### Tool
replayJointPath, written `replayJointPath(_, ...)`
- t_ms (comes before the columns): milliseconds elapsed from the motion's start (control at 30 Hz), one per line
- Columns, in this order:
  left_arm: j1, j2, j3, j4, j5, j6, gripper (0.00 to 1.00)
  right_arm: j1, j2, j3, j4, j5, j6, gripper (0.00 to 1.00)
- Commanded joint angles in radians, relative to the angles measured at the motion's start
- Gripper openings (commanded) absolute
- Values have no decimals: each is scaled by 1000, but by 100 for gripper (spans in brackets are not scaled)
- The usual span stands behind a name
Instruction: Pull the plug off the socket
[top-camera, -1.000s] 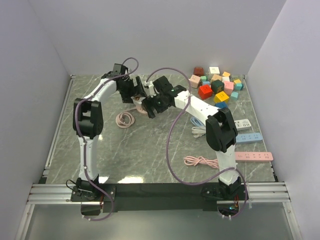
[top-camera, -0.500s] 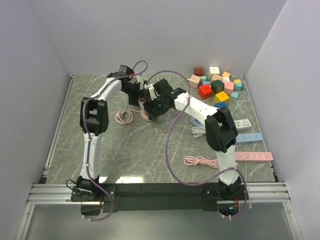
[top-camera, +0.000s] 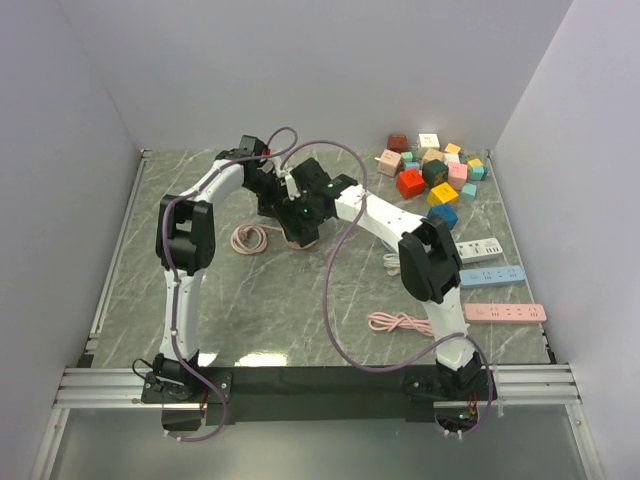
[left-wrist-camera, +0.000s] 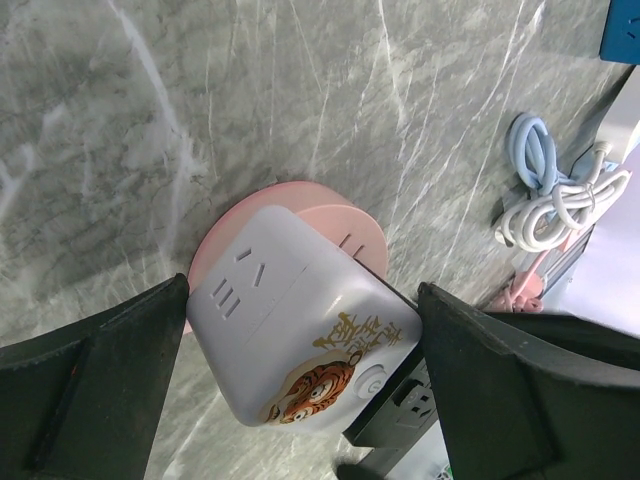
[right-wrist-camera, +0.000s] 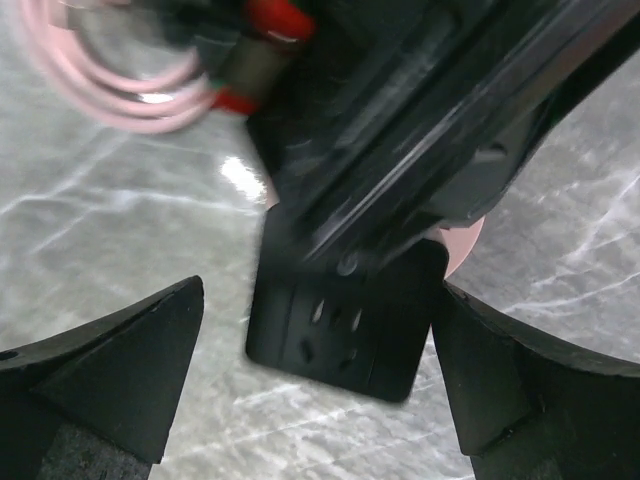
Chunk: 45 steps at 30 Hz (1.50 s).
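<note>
Socket cube (left-wrist-camera: 300, 335) between left gripper's open fingers; table (top-camera: 250, 300) edges distant.

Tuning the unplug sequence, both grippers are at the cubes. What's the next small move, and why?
Probably close the right gripper on the black block. In its wrist view the block sits between the fingers with a gap on one side, so it looks ungripped, and the left gripper is still open around the white cube. Then close the left gripper too and pull apart.

White, tiger-printed socket cube (left-wrist-camera: 300, 330) on seemingly pink base (left-wrist-camera: 312, 200).
</note>
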Motion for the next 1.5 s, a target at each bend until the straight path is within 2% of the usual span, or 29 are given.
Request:
replayJointPath(0,-10,-54,-17,10,-7,-17,98,10,31,7,-19,94,54,99)
replayJointPath(133,-10,-63,-25,16,16,-22,98,10,46,8,1,147,92,96)
replayJointPath(300,-12,-73,-49,13,14,-14,99,10,39,11,40,131,127,77)
replayJointPath(333,-12,-73,-49,4,10,-12,99,10,37,16,40,127,126,61)
replayJointPath(400,-12,-76,-45,-7,-13,-11,99,9,36,22,31,111,124,41)
replayJointPath(433,-12,-85,-46,-1,-35,-18,99,10,33,17,29,107,123,24)
replayJointPath(533,6,-122,-46,30,-133,-86,99,10,14,-10,9,111,123,0)
replayJointPath(567,17,-132,-49,65,-192,-138,99,10,-2,-26,7,111,127,0)
replayJointPath(700,69,-200,-63,163,-274,-259,99,9,-52,-120,9,87,154,0)
replayJointPath(867,135,-234,-83,274,-268,-365,99,9,-67,-142,3,45,192,0)
replayJointPath(1000,157,-243,-66,265,-240,-393,99,-5,-59,-106,-15,23,215,0)
replayJointPath(1100,152,-357,-205,335,-217,-388,99,-42,-78,-96,9,-57,304,0)
replayJointPath(1267,117,-542,-537,450,-139,-373,99,-115,-75,-60,38,-273,472,0)
replayJointPath(1367,76,-634,-692,487,-160,-387,99,-158,-70,-62,85,-411,566,0)
replayJointPath(1467,62,-715,-821,557,-184,-445,99,-184,-79,-92,118,-445,620,0)
